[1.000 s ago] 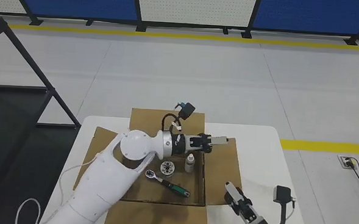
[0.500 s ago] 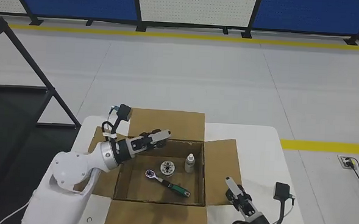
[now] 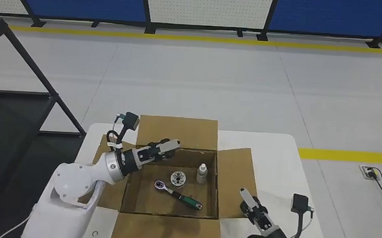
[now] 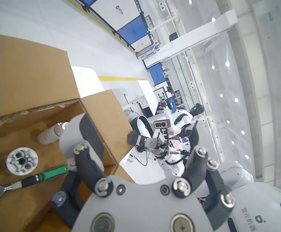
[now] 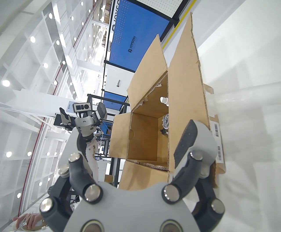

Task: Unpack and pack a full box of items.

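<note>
Box: an open cardboard box (image 3: 177, 127) sits mid-table (image 3: 273, 156), all four flaps folded outward.
Bottle: a small white bottle (image 3: 202, 173) stands upright on the box floor at about 2 o'clock from the box's centre, close to the right wall.
Round part: a grey metal disc with holes (image 3: 178, 178) lies flat near the centre of the floor, just beside the bottle at its 9 o'clock.
Wrench: a ratchet wrench (image 3: 178, 193) with a green and black handle lies flat at 6 o'clock of the round part, its head pointing to 10 o'clock and its handle to 4 o'clock.
Left gripper: the left gripper (image 3: 168, 146) hangs over the box's far rim, at about 12 o'clock from the centre, aimed toward 2 o'clock. Its jaws are spread and hold nothing.
Right gripper: the right gripper (image 3: 244, 197) is outside the box at about 4 o'clock, near the corner of the right flap, over the table. Its jaws are released, with nothing between them.
</note>
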Controlling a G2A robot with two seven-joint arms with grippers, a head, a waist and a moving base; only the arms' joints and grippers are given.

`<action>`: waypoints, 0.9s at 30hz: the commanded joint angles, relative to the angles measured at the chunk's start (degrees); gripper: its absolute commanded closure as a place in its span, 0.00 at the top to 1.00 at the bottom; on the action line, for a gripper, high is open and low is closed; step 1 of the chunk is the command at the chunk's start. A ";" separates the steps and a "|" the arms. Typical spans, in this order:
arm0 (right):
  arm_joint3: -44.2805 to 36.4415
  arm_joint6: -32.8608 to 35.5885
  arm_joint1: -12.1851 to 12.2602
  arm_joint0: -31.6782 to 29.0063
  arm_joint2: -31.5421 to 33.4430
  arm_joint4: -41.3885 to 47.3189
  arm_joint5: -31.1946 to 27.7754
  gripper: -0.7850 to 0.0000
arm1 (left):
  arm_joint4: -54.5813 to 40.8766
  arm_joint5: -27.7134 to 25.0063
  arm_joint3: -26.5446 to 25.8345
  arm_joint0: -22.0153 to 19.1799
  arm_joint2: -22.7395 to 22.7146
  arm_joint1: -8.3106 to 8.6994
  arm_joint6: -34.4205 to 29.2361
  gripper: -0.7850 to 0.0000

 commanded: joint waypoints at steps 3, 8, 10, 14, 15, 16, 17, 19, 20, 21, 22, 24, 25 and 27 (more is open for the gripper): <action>0.87 -0.56 0.00 0.39 -0.93 0.15 -0.65 1.00 | -3.21 -0.93 -2.84 3.08 -2.01 0.22 2.48 1.00; 3.91 -3.22 -0.03 2.51 -1.96 -2.27 0.06 1.00 | -4.78 -1.92 -5.45 8.38 -6.31 0.87 4.56 1.00; 5.29 -3.48 -0.08 3.65 -2.45 -1.84 0.07 1.00 | -5.22 -2.29 -6.20 10.45 -8.19 1.14 5.15 1.00; 7.44 -3.92 -0.07 5.27 -2.70 -1.52 -0.21 1.00 | -5.99 -3.20 -8.22 14.58 -11.82 1.61 6.42 1.00; 8.06 -4.06 -0.06 5.63 -2.71 -1.66 -0.01 1.00 | -6.15 -3.39 -8.79 15.61 -12.65 1.72 6.66 1.00; 8.69 -4.06 -0.05 6.10 -2.76 -1.88 0.32 1.00 | -6.31 -3.47 -9.21 16.58 -13.46 1.83 6.75 1.00; 9.32 -3.96 -0.04 6.60 -2.87 -2.00 0.68 1.00 | -6.26 -3.39 -9.38 17.46 -14.32 1.95 6.97 1.00; 10.43 -3.71 -0.03 7.42 -3.21 -2.33 1.08 1.00 | -6.91 -3.60 -9.41 18.96 -15.93 2.12 7.52 1.00; 11.02 -3.63 -0.01 7.80 -3.31 -2.62 1.36 1.00 | -7.30 -3.68 -9.37 19.65 -16.69 2.21 7.70 1.00; 11.48 -3.65 0.00 8.16 -3.39 -2.84 1.64 1.00 | -7.69 -3.84 -9.40 20.34 -17.34 2.28 7.79 1.00; 11.82 -3.75 -0.01 8.44 -3.50 -2.80 1.74 1.00 | -8.22 -3.93 -9.40 21.01 -17.97 2.35 7.85 1.00; 12.28 -3.75 0.01 8.77 -3.62 -2.65 1.75 1.00 | -8.94 -4.22 -9.27 22.14 -19.14 2.49 7.93 1.00; 12.38 -3.76 0.02 8.85 -3.64 -2.62 1.72 1.00 | -9.44 -4.33 -9.04 22.56 -19.59 2.55 7.80 1.00; 12.39 -3.79 0.06 8.92 -3.64 -2.56 1.67 1.00 | -9.77 -4.32 -8.93 23.37 -20.03 2.66 7.55 1.00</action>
